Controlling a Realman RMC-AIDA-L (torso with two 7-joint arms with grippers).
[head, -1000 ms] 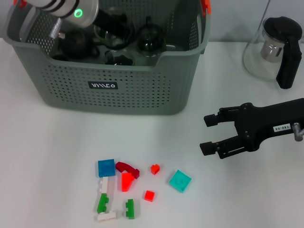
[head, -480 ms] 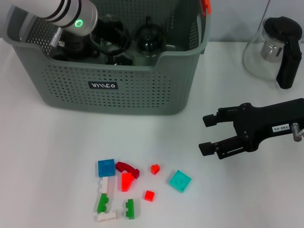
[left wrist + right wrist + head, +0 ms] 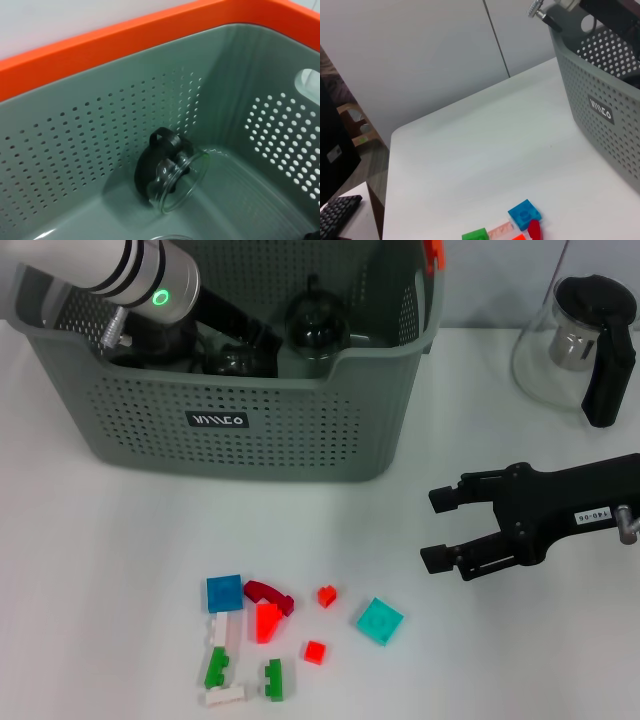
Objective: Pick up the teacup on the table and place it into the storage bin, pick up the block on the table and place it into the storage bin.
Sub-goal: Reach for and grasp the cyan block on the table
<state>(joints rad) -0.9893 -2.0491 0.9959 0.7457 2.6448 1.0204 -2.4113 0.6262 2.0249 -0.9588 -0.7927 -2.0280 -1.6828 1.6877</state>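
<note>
Left gripper: reaching down inside the storage bin (image 3: 260,420); its fingers are slightly open.
Teacup (image 3: 172,172): glass, tipped on its side on the bin floor.
Right gripper (image 3: 437,529): fingers wide, empty, hovering over the desk (image 3: 90,570).
Nearest block: teal block (image 3: 379,620), below-left of the right fingers; open desk all around.

My storage bin (image 3: 300,430) looks like matt grey-green plastic, perforated all over, with a glossy orange rim. Inside it lies a clear, shiny glass teacup (image 3: 182,182) with a black plastic-looking part. My right gripper (image 3: 437,528) is matt black. The blocks (image 3: 225,593) near the table's (image 3: 100,570) front edge are glossy plastic; the table itself is smooth matt white.
</note>
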